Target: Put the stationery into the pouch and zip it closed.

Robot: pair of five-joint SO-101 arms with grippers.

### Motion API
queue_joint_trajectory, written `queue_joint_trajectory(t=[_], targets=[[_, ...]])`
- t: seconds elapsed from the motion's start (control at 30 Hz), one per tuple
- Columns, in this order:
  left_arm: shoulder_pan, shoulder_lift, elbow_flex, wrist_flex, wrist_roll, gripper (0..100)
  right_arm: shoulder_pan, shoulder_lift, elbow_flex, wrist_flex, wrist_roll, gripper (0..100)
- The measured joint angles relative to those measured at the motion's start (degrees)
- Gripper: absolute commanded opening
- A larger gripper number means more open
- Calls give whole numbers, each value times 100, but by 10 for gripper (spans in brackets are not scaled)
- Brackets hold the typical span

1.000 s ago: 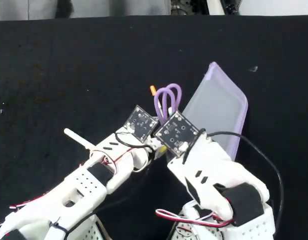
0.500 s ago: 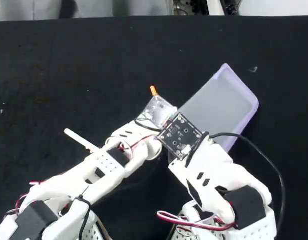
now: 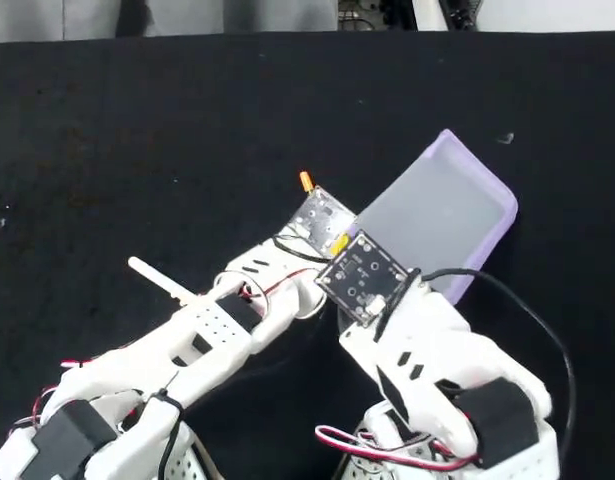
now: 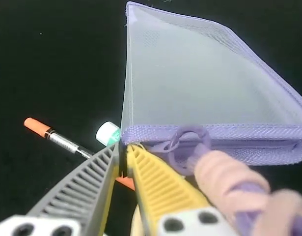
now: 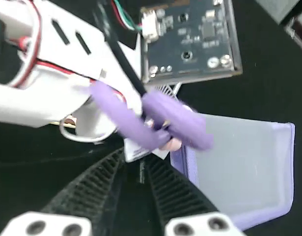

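Left end effector (image 4: 122, 151) is clamped shut on the near corner of the translucent purple mesh pouch (image 4: 200, 83), right by its ring zip pull (image 4: 189, 139). In the last second that arm shoved forward, so the pouch slid further out across the black desk (image 3: 137, 130), and the purple cord loop (image 5: 165, 118) that stood up between the arms got pulled down. The right end effector is closed on that cord loop, and the orange-capped pen (image 4: 50, 134) lies outside beside the pouch corner, so I'd say packing hasn't started.
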Motion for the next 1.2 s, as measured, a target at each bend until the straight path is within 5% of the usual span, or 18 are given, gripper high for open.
queue_joint_trajectory(t=[0.23, 0.47, 0.7, 1.03, 1.2], targets=[[-730, 0, 0, 0, -9, 29, 18, 0, -422, 387, 0, 11], [-976, 0, 0, 0, -9, 29, 932, -9, -545, 404, 79, 25], [-1662, 0, -105, 0, -9, 33, 1011, -9, 457, -598, 229, 244], [-3719, 53, -571, 0, -9, 31, 1020, 2145, 624, -1688, -1547, 258], [-4352, 53, -633, 0, -9, 30, 360, 3165, 264, -1820, -2602, 258]])
